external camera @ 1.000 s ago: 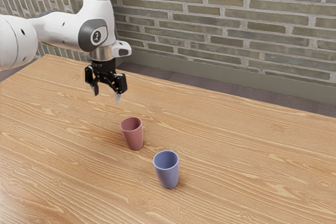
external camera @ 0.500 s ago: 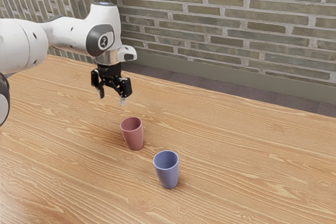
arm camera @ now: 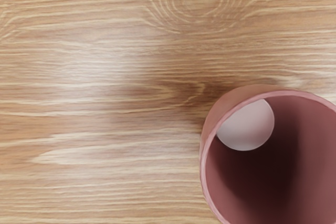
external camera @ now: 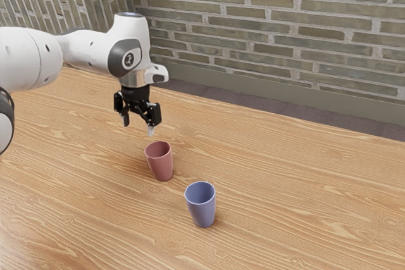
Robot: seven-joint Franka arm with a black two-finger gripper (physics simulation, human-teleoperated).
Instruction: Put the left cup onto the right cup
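A: Where is the gripper [external camera: 138, 127] hanging?
B: It is hovering on the end of the white arm [external camera: 76, 49], pointing down, just above the pink cup [external camera: 159, 160] and slightly toward the exterior view's left of it. It is not touching the cup.
A: And the fingers?
B: They are standing apart with nothing between them, so the pincer is gaping and carrying nothing.
A: How are the cups sitting?
B: Both are standing upright, mouths up, on the wooden table [external camera: 304, 175]. The pink cup is sitting toward the exterior view's left. The blue cup [external camera: 200, 203] is sitting near it, toward the exterior view's right and closer to the camera. They are not touching, and a strip of bare wood is showing between them.
A: What is the wrist camera seeing?
B: It is looking down into the pink cup [arm camera: 294, 182]. Its round rim and dark inside are showing, with a pale patch of the bottom. The wood grain of the table [arm camera: 79, 77] is running beside the cup, and a soft shadow is lying on the wood next to the rim.
A: Anything behind?
B: A grey brick wall [external camera: 285, 23] is running along the table's far side
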